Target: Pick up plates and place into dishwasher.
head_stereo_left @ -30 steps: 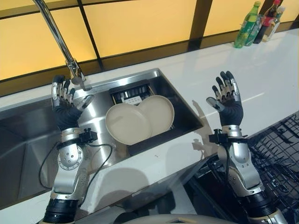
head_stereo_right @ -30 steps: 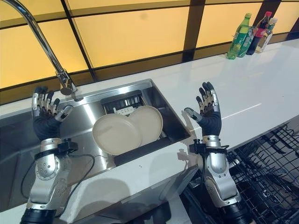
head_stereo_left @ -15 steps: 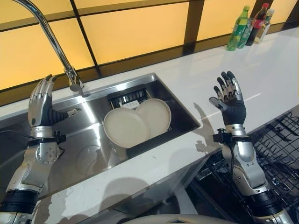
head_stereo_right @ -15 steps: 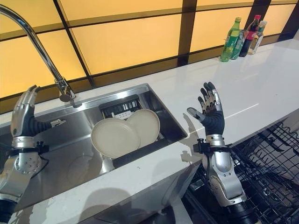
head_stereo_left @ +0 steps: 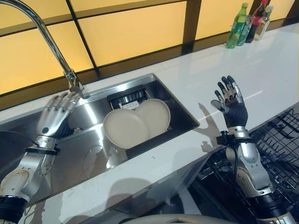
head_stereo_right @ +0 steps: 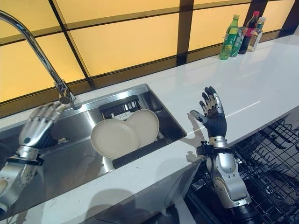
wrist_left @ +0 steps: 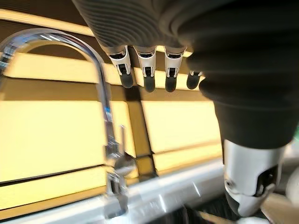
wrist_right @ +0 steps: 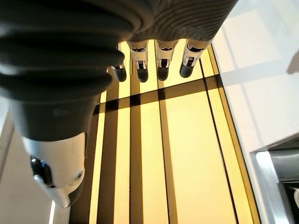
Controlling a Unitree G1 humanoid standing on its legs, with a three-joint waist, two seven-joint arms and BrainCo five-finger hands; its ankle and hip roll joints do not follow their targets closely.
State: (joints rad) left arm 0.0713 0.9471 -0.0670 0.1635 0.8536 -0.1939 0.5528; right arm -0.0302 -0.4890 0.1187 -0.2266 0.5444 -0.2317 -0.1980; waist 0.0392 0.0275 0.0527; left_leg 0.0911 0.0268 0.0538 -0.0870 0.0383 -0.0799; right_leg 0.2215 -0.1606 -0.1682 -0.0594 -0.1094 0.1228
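While two plates [head_stereo_left: 135, 125] lean in the sink [head_stereo_left: 182, 109], each robot hand hangs open, left [head_stereo_left: 53, 116], right [head_stereo_left: 230, 100]

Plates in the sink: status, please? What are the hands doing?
Left hand open over the sink, right hand open above the counter. Two plates untouched, leaning in the sink. Faucet close by left hand.
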